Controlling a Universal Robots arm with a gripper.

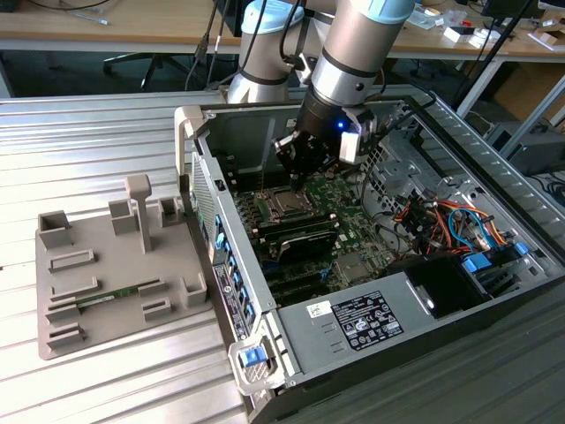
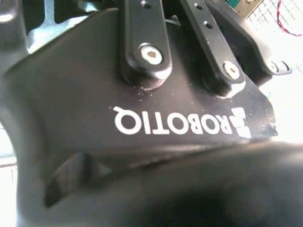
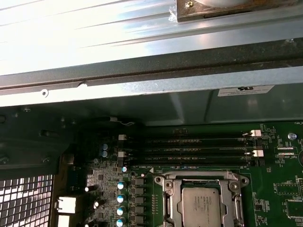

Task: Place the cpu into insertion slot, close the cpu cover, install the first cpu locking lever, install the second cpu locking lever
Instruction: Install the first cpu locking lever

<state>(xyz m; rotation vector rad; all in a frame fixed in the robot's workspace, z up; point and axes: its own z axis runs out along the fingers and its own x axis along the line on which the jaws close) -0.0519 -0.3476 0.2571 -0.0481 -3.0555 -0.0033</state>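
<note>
The small flat square cpu with its silvery metal top (image 3: 201,206) already sits in the insertion slot (image 3: 176,208), the square black socket on the green circuit board (image 3: 279,189) near the back wall of the open grey computer case (image 1: 494,168). That placement makes sense — the chip has to lie flat in its seat before anything can be closed over it. In the first wrist view the thin silver metal cpu cover (image 3: 203,178) frames the chip, and it looks lowered over it, though whether it is fully shut or latched I cannot tell. The long black memory slots (image 3: 199,151) run just beside the socket, toward the case wall.

The arm's black gripper (image 1: 298,168) hangs directly above the socket in the exterior view, just over the board, which suggests work on the cover or levers rather than on carrying the chip. Its jaws are together, and nothing visible is held in them.

The case rests on a ribbed metal counter (image 1: 106,141), with a grey moulded parts tray (image 1: 115,265) beside it.
</note>
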